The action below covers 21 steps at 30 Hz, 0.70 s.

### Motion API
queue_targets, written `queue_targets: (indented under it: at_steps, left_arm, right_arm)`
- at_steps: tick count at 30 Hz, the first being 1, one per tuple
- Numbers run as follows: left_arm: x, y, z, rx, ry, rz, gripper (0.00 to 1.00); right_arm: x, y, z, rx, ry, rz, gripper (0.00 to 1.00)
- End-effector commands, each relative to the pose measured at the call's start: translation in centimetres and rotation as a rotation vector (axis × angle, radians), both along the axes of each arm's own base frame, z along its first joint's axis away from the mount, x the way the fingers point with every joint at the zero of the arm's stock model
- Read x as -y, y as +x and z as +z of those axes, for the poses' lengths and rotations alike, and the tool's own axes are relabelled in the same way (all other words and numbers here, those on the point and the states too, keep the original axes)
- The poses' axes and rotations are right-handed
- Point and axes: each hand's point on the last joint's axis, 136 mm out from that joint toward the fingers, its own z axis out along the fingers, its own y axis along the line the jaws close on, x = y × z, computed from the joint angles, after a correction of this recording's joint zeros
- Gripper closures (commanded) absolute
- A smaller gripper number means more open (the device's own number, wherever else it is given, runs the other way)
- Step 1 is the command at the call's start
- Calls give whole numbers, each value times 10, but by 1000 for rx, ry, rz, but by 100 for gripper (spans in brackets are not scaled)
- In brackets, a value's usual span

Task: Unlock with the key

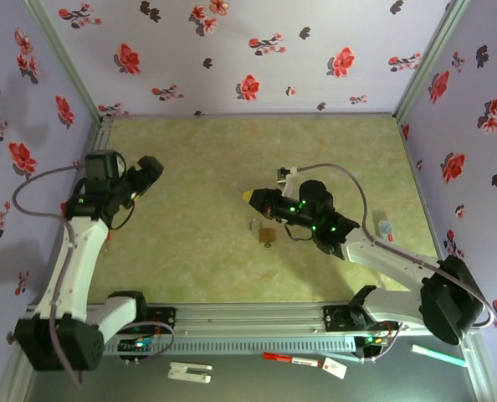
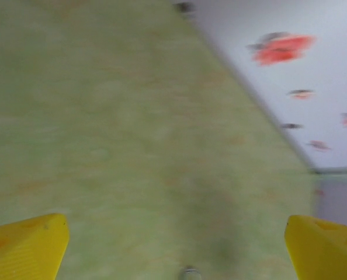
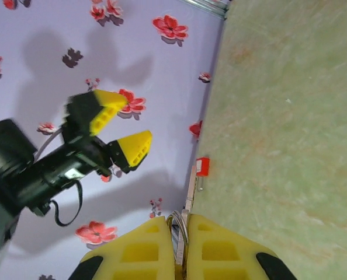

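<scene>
I saw left claw [image 2: 176,248] spread wide | right claw [image 3: 180,224] pinching thin silver key [image 3: 190,188] | small brass padlock [image 1: 268,237] lay near it

Top external: high behind the arm bases [image 1: 135,322], looking steeply down on the whole table [image 1: 198,151] and walls [image 1: 232,50]. Left wrist: close over the table, wall upper right. Right wrist: low, faces the left gripper [image 3: 122,129], which top external shows mid-left.
</scene>
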Motion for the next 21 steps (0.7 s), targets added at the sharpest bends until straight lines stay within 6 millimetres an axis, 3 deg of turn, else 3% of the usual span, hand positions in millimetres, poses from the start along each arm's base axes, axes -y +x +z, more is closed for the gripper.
queue_targets:
  at_steps: [1,4,12,17,21]
  left_arm:
    - [-41,-61,-65,-402,167,-17,2]
    - [-67,-62,-83,-467,113,77,3]
    - [-122,-53,-100,-589,296,105,1]
    - [-139,-42,-111,-625,333,6,2]
    - [-151,-45,-128,-672,341,-62,9]
  right_arm:
    - [4,-5,1,40,-78,18,100]
    - [7,-8,2,45,-97,28,100]
    - [19,-11,6,49,-119,29,100]
    - [27,-10,5,39,-120,14,100]
    - [32,-7,0,22,-121,-2,100]
